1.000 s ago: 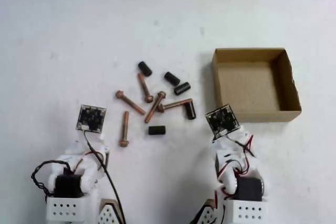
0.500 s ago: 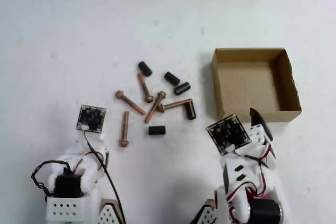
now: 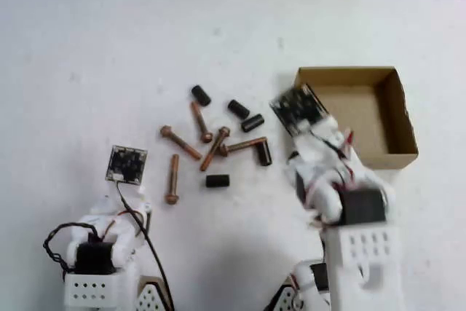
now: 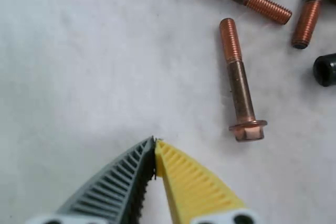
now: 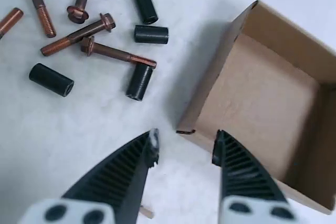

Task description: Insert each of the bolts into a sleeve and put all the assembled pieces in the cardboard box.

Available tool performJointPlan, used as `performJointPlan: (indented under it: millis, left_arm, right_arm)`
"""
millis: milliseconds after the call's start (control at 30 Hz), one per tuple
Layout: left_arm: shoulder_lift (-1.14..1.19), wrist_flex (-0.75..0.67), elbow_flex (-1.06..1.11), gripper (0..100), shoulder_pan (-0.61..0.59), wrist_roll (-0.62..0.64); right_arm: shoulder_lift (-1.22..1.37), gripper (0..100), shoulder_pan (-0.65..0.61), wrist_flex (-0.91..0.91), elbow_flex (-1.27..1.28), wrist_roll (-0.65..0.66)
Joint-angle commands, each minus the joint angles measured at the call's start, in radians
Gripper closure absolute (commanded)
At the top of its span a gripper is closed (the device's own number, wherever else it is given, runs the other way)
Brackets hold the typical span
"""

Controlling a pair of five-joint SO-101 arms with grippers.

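1. The cardboard box [image 3: 371, 118] is seen empty, so nothing has been delivered.
2. The right gripper [image 5: 184, 148] is held parted and empty over a corner of the box. The left gripper [image 4: 155, 148] is closed on nothing.
3. Five bolts [image 3: 180, 142] are left loose on the table [image 3: 87, 56], beside the box.
4. Five sleeves [image 3: 217, 180] are scattered among them, and none is judged filled.

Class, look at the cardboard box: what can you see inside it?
Inside the cardboard box, only its bare brown floor and inner walls show. In the high view the right arm covers one edge, so that strip cannot be checked there.
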Motion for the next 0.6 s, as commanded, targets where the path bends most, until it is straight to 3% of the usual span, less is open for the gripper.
performJointPlan:
  millis: [0,200,567]
  left_arm:
    - [-0.01,0.009,-0.002,98,-0.004,0.0]
    - [-0.01,0.009,-0.002,98,-0.004,0.0]
    - [-0.01,0.009,-0.002,98,-0.004,0.0]
  right_arm:
    - [0.174,83.7,-0.042,-0.001,-0.112,-0.072]
    - [0.452,83.7,-0.09,-0.001,-0.256,-0.141]
    - [0.911,83.9,-0.11,-0.024,-0.428,-0.141]
